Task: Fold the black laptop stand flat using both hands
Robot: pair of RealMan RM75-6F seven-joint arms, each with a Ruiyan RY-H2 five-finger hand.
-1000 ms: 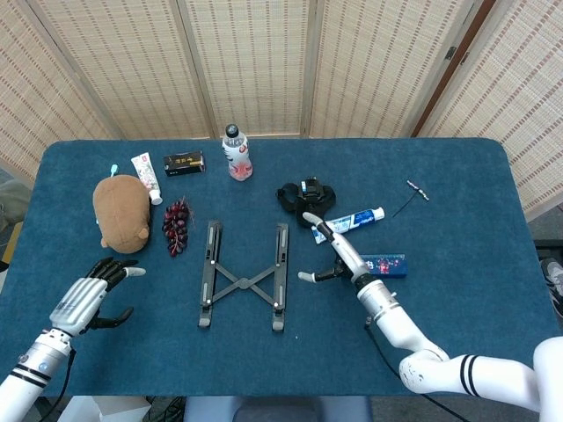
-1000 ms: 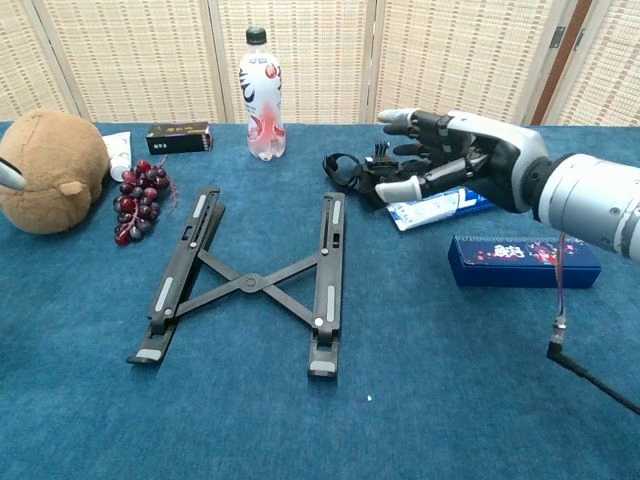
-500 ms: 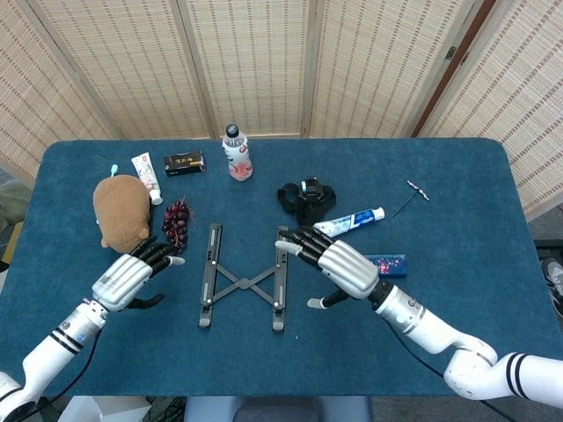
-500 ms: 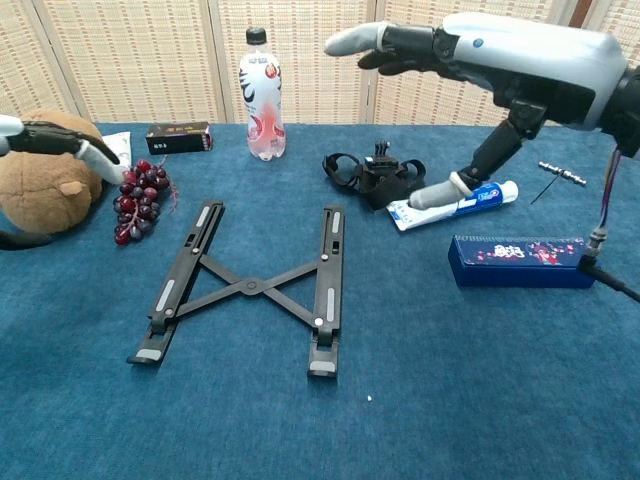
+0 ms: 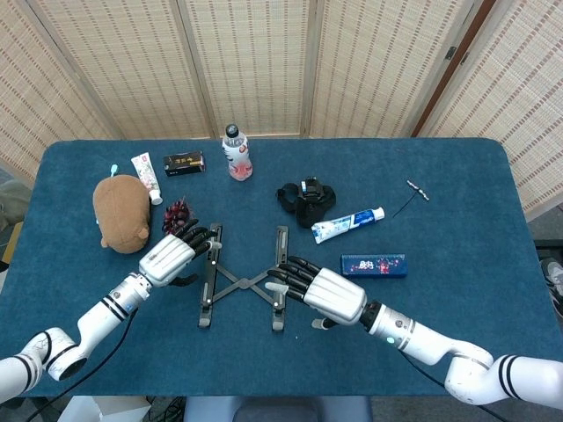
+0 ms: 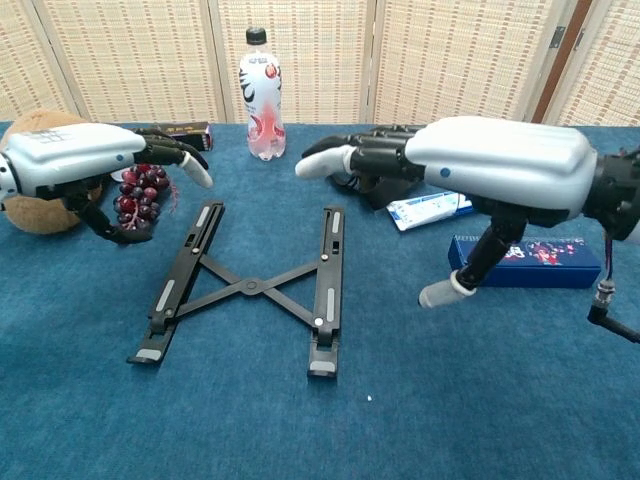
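The black laptop stand (image 5: 242, 280) (image 6: 248, 286) lies spread on the blue table, two long rails joined by a crossed brace. My left hand (image 5: 172, 253) (image 6: 85, 165) hovers open just left of and above the left rail, fingers spread toward it. Over the right rail, my right hand (image 5: 321, 293) (image 6: 470, 175) is open too, fingers pointing left and thumb hanging down. The chest view shows both hands above the stand, neither touching it.
A brown plush toy (image 5: 121, 212), dark grapes (image 5: 177, 213), a toothpaste tube (image 5: 146, 177), a small black box (image 5: 184, 162) and a bottle (image 5: 236, 152) stand at the back left. A black strap bundle (image 5: 305, 200), another toothpaste tube (image 5: 347, 222) and a blue box (image 5: 374, 264) lie right of the stand.
Both hands have moved inward toward the stand. The left hand came right to the left rail; the right hand came left over the right rail. The stand has not moved.
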